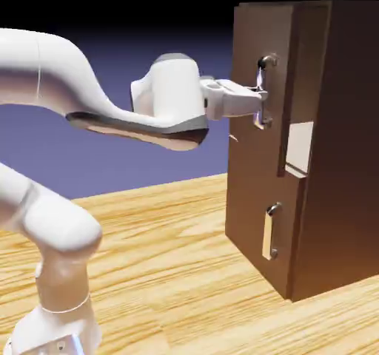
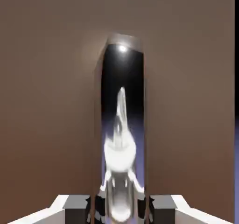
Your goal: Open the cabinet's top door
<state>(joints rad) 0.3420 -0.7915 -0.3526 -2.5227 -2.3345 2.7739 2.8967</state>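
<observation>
The dark brown cabinet (image 1: 333, 146) stands at the right of the exterior view. Its top door (image 1: 248, 50) carries a vertical silver handle (image 1: 267, 63). My gripper (image 1: 260, 103) reaches in level from the left and is shut on that handle, near its lower half. In the hand view the mirror-like handle (image 2: 122, 125) runs up from between the two grey fingertips (image 2: 76, 208), with the door's brown panel (image 2: 46, 101) filling the picture behind it. A pale patch (image 1: 300, 143) shows at the door's lower right edge.
The smaller lower door (image 1: 252, 220) with its short silver handle (image 1: 271, 232) sits beneath my hand. The cabinet rests on a light wooden table (image 1: 163, 272). My arm's white links cross the exterior view's left half.
</observation>
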